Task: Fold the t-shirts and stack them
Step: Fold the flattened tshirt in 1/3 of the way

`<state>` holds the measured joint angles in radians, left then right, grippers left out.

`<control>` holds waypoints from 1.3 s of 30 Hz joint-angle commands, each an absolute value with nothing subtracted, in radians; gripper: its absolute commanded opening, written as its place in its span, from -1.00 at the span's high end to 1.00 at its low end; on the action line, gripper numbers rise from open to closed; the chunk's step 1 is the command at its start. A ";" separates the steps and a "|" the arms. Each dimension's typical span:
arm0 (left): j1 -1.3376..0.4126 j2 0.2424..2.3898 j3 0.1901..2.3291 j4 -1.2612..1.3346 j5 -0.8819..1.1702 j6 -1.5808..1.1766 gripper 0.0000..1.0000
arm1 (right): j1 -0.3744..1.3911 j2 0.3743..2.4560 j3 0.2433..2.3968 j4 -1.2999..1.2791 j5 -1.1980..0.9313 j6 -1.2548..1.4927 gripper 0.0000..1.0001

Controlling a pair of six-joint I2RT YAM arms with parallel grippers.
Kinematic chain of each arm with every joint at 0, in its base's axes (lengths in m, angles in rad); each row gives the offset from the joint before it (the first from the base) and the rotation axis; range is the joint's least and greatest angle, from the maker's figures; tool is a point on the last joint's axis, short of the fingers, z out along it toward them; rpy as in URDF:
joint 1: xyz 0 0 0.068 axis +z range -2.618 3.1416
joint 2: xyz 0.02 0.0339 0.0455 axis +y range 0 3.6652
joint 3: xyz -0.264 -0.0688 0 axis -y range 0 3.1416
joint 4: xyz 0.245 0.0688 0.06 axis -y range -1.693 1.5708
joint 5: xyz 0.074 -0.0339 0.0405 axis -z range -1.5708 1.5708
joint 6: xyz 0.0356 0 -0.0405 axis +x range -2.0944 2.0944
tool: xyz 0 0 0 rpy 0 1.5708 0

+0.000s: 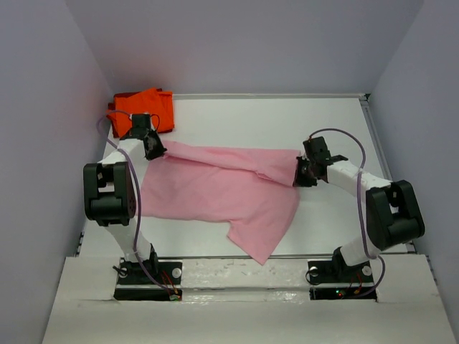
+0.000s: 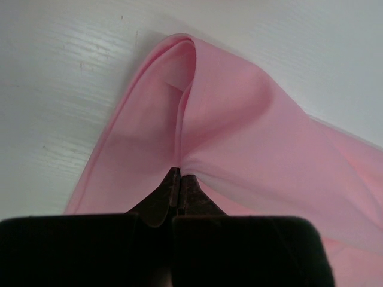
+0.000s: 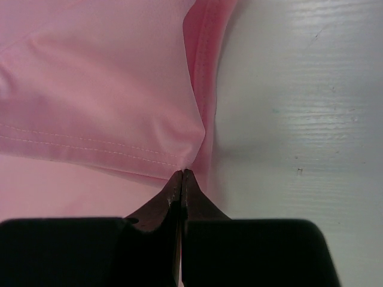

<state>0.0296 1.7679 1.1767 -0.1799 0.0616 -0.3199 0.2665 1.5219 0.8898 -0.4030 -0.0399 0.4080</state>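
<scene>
We judge the orange t-shirt (image 1: 145,111) already folded, lying at the bench's (image 1: 323,122) far left corner. Our left gripper (image 2: 179,179) and right gripper (image 3: 182,178) each pinch an edge of the pink t-shirt (image 1: 222,193), spread mid-bench. It is not yet folded or stacked.

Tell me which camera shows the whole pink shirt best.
The top external view: the whole pink t-shirt shows, spread out. The left wrist view shows only a fold pinched in the left gripper; the right wrist view, a hemmed edge pinched in the right gripper.
</scene>
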 commanded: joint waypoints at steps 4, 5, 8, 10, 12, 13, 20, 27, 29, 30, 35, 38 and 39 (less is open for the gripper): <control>0.048 1.741 1.129 -0.206 0.020 -0.319 1.00 | 0.282 1.583 0.854 -0.356 -0.077 0.433 0.69; 0.049 1.733 1.124 -0.203 0.018 -0.318 1.00 | 0.282 1.580 0.853 -0.357 -0.087 0.433 0.46; 0.052 1.720 1.115 -0.201 0.014 -0.316 1.00 | 0.282 1.548 0.867 -0.376 -0.078 0.434 -0.20; 0.052 1.723 1.121 -0.210 0.018 -0.313 1.00 | 0.291 1.504 0.887 -0.393 -0.057 0.440 -0.34; 0.052 1.721 1.120 -0.215 0.012 -0.308 1.00 | 0.291 1.481 0.913 -0.420 -0.052 0.434 -0.37; 0.054 1.715 1.108 -0.209 0.011 -0.310 1.00 | 0.291 1.471 0.946 -0.432 -0.043 0.434 -0.39; 0.055 1.661 1.092 -0.226 -0.064 -0.302 1.00 | 0.291 1.483 1.055 -0.476 -0.029 0.417 -0.39; 0.057 1.606 1.081 -0.227 -0.084 -0.307 1.00 | 0.291 1.563 1.123 -0.466 -0.034 0.413 -0.39; 0.057 1.597 1.094 -0.232 -0.084 -0.310 1.00 | 0.291 1.592 1.131 -0.460 -0.029 0.416 -0.37; 0.057 1.597 1.101 -0.239 -0.084 -0.308 0.99 | 0.291 1.600 1.137 -0.450 -0.034 0.416 -0.37; 0.055 1.591 1.117 -0.241 -0.061 -0.311 0.91 | 0.291 1.661 1.157 -0.373 -0.092 0.448 -0.36; 0.055 1.591 1.108 -0.233 -0.052 -0.310 0.90 | 0.291 1.707 1.212 -0.364 -0.124 0.468 -0.34; 0.054 1.591 1.104 -0.233 -0.054 -0.308 0.90 | 0.302 1.719 1.229 -0.365 -0.135 0.469 -0.33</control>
